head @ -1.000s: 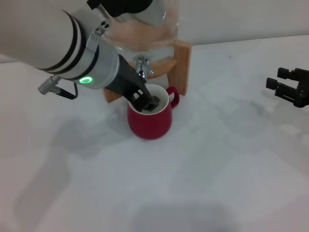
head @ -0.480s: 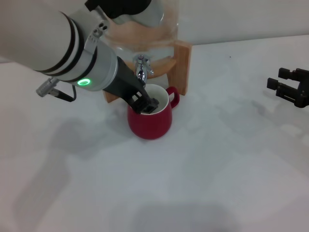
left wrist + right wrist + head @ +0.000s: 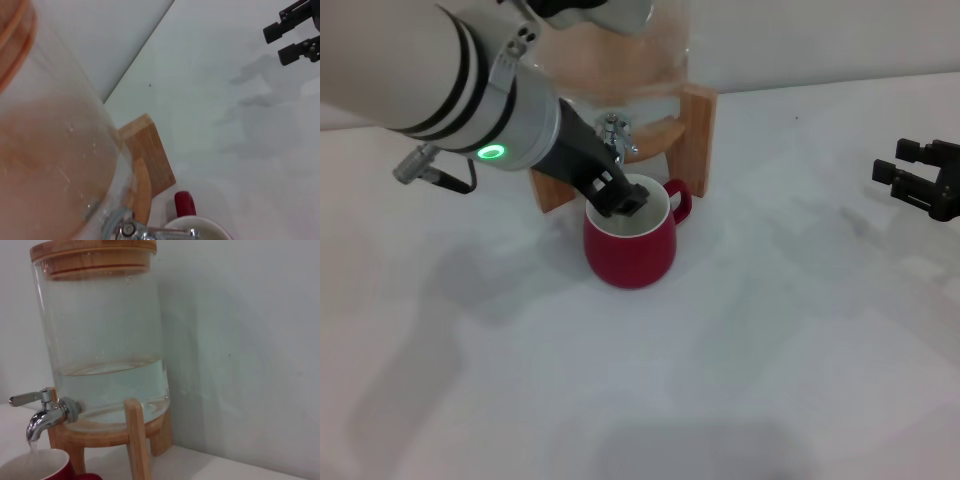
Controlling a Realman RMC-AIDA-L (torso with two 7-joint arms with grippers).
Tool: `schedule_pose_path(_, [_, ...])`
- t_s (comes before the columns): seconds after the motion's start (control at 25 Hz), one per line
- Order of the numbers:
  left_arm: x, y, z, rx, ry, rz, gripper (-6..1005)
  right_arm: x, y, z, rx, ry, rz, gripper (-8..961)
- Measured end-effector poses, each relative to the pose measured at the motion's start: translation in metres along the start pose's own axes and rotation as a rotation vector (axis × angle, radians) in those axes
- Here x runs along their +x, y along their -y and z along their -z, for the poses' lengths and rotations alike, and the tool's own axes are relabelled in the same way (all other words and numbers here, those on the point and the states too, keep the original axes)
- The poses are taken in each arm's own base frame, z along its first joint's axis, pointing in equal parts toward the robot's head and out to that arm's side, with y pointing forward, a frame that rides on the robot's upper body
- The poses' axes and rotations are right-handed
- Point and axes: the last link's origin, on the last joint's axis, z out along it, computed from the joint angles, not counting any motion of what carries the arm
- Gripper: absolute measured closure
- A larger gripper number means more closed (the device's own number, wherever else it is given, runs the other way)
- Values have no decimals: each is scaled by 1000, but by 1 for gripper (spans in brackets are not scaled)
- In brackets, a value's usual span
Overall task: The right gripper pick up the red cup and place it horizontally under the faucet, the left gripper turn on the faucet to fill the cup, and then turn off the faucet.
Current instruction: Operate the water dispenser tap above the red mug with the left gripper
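One second on, my left gripper (image 3: pixel 623 199), a black claw on the striped white arm, has shifted slightly, still over the small dark-red ceramic cup (image 3: pixel 630 248), just below the chrome faucet (image 3: pixel 614 135). I judge it is waiting while the cup fills. I cannot tell its jaws' state. A thin stream falls into the cup beneath the spout. My right gripper (image 3: pixel 918 185) waits well apart, jaws spread.
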Motion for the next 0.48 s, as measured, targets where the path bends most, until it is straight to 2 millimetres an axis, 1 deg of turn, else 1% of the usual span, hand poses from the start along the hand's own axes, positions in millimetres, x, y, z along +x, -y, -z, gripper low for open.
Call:
schedule_pose_path(0.2, [3,0,-2,1,2,-11,498,1,0,1,1,-1,-1,484])
schedule_pose_path(0.48, [5,2,-10,-7,15,-5,498,1,0,1,2,-1,-2,484])
